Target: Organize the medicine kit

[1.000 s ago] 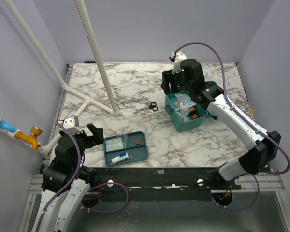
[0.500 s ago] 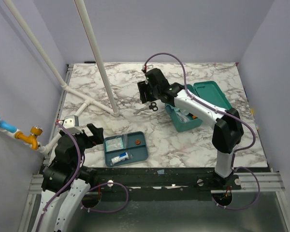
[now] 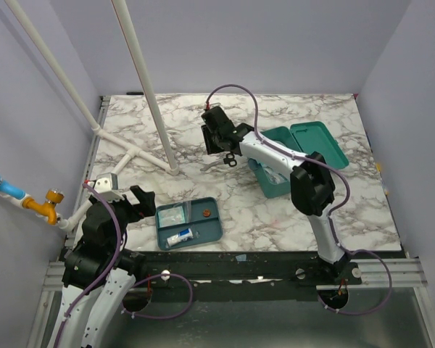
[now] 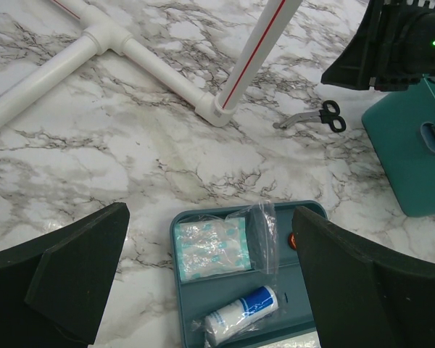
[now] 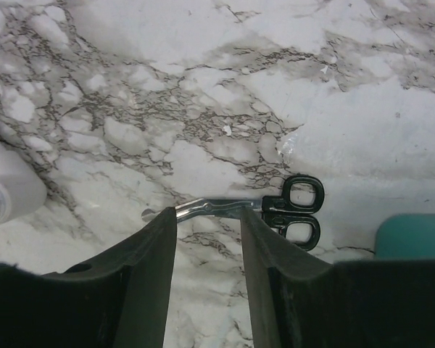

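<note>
Metal scissors (image 5: 275, 210) by the medicine kit (image 3: 315, 141) look thin and slippery; the open right hand (image 5: 208, 217) should pinch the blades.

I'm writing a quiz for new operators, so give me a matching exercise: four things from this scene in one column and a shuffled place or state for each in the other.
1. scissors
2. medicine kit
3. divided tray
4. left gripper

A. fingers wide apart
B. lid swung open
C. flat on the marble table, below the right gripper
D. holds a small orange item

Pairs: 1-C, 2-B, 3-D, 4-A
</note>
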You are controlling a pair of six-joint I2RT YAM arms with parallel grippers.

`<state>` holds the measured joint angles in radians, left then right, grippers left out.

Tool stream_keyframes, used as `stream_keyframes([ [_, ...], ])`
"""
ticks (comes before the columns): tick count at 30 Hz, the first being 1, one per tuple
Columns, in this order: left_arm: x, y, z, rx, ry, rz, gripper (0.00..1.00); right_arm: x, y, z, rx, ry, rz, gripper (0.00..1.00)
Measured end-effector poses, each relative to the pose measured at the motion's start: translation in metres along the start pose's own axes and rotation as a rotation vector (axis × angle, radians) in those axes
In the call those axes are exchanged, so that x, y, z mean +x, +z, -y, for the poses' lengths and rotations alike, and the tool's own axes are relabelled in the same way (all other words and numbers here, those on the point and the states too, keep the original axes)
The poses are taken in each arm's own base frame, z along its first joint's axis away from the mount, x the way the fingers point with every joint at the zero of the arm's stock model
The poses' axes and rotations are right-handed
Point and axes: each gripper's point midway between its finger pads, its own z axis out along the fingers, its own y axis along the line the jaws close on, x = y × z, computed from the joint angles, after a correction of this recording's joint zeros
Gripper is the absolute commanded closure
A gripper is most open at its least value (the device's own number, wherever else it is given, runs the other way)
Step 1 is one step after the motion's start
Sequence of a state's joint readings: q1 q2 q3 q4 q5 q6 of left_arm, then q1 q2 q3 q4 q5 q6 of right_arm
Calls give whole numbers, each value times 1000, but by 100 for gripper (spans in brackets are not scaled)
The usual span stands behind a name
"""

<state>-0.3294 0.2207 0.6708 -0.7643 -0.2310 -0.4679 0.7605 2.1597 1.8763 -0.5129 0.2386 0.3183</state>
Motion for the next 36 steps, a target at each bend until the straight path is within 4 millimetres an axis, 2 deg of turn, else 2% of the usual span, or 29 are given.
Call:
stream_keyframes([
  [4, 0, 0, 0, 1, -1, 2, 1, 10, 20, 3, 35, 0, -25, 67],
  [11, -2, -2, 0, 6, -3, 13, 2, 20, 42, 7, 83, -4, -45, 99],
  [23, -2, -2, 0, 6, -3, 13, 1, 37, 54, 25, 137, -3, -85, 99],
  [30, -2, -2, 0, 6, -3, 13, 1, 56, 66, 34, 162, -18, -128, 99],
  [36, -2, -2, 0, 6, -3, 13, 1, 58, 69, 41, 184, -24, -123, 99],
])
